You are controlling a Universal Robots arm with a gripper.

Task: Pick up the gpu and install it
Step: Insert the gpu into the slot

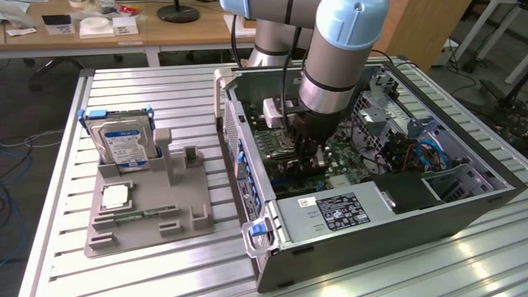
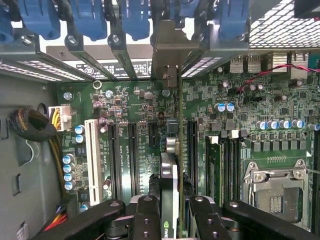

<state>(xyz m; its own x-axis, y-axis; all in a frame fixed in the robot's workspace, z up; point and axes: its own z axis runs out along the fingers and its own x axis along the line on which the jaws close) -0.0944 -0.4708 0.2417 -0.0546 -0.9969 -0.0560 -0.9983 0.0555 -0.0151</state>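
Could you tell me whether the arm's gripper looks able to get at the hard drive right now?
Probably not as things stand: the gripper is down inside the computer case, apparently gripping the gpu. The hard drive itself stands uncovered in its holder outside.

The arm point(image 1: 334, 55) stands steeply, nearly upright, with its pale blue joint cap up high and the grey forearm tube slanting so that its lower end sits a touch toward the exterior view's left. Below that the wrist points straight down, with the dark gripper point(image 1: 310, 151) hanging under it. Seen from the wrist, the two black fingers point(image 2: 146, 220) are drawn partway together, one on either side of the gpu point(image 2: 170, 180) — pinching it edge-on between them.
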